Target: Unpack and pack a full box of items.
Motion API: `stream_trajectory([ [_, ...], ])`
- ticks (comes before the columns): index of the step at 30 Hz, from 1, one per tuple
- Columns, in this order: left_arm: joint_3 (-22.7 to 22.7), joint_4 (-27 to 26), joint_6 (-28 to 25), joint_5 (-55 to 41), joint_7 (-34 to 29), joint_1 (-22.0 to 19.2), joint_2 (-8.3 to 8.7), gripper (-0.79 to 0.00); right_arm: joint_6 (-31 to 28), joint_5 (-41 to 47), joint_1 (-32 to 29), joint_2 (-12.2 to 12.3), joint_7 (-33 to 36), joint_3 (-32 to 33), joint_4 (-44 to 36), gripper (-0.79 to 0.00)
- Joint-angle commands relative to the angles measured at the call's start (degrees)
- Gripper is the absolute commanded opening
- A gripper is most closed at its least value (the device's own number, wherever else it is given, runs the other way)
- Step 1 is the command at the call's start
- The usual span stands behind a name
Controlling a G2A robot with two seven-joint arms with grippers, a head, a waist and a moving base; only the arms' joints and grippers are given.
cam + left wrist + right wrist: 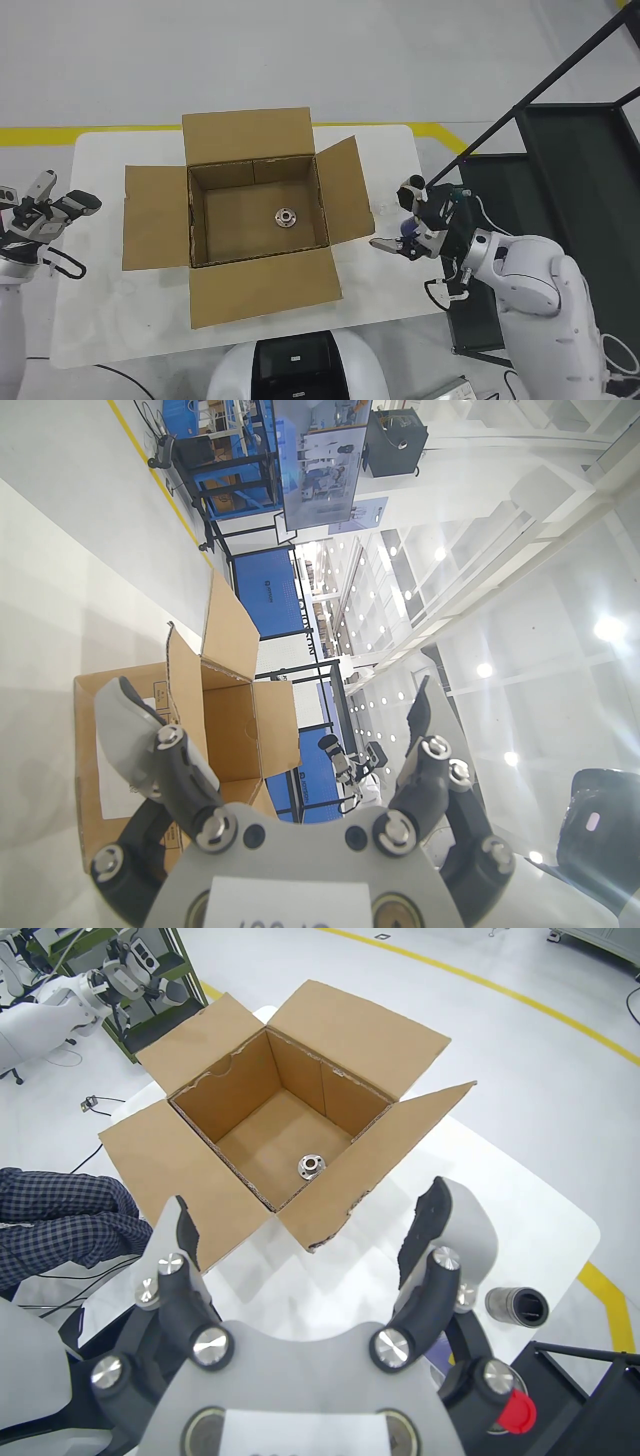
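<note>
I'm holding the left gripper (65, 193) far out on the left side, its fingers (120, 710) spread wide with nothing between them. The left arm (15, 275) is coming up from the near left edge, and the gripper is lying rolled on its side, pointing level across toward the other arm. I'm holding the right gripper (398, 215) out on the right side, well apart from the left one, jaws standing wide open and empty. The right arm (530, 275) is bending in from the right, tilting its gripper downward and inward.
</note>
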Motion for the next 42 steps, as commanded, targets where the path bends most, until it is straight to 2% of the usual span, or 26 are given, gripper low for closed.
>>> stream_trajectory([
  [1, 0.0, 0.0, 0.0, 0.0, 0.0, 0.0, 0.00, 0.000, 1.1, -1.2, -0.3, -0.1, -6.0, 1.0, 2.8, 0.000],
  [6, 0.0, 0.0, 0.0, 0.0, 0.0, 0.0, 0.00, 0.000, 2.5, -6.6, -4.5, -0.2, -18.8, 7.6, 9.8, 0.000],
  [10, 0.0, 0.0, 0.0, 0.0, 0.0, 0.0, 0.00, 0.000, 3.1, -13.0, -7.1, -0.4, -29.3, 10.3, 15.3, 0.000],
  [15, 0.0, 0.0, 0.0, 0.0, 0.0, 0.0, 0.00, 0.000, 1.5, -23.3, -7.0, -0.4, -41.4, 9.3, 21.7, 0.000],
  [19, 0.0, 0.0, 0.0, 0.0, 0.0, 0.0, 0.00, 0.000, 6.1, -29.6, -5.1, -0.7, -49.9, 6.8, 27.7, 0.000],
  [22, 0.0, 0.0, 0.0, 0.0, 0.0, 0.0, 0.00, 0.000, 8.4, -31.5, -3.2, -0.8, -52.7, 4.7, 31.7, 0.000],
  [26, 0.0, 0.0, 0.0, 0.0, 0.0, 0.0, 0.00, 0.000, 7.6, -30.8, -1.6, -0.8, -54.5, 3.2, 36.0, 0.000],
  [32, 0.0, 0.0, 0.0, 0.0, 0.0, 0.0, 0.00, 0.000, 4.2, -30.3, -1.6, -0.5, -56.4, 3.0, 37.8, 0.000],
  [42, 0.0, 0.0, 0.0, 0.0, 0.0, 0.0, 0.00, 0.000, 5.6, -32.7, 0.3, -0.4, -56.1, 0.4, 41.6, 0.000],
])
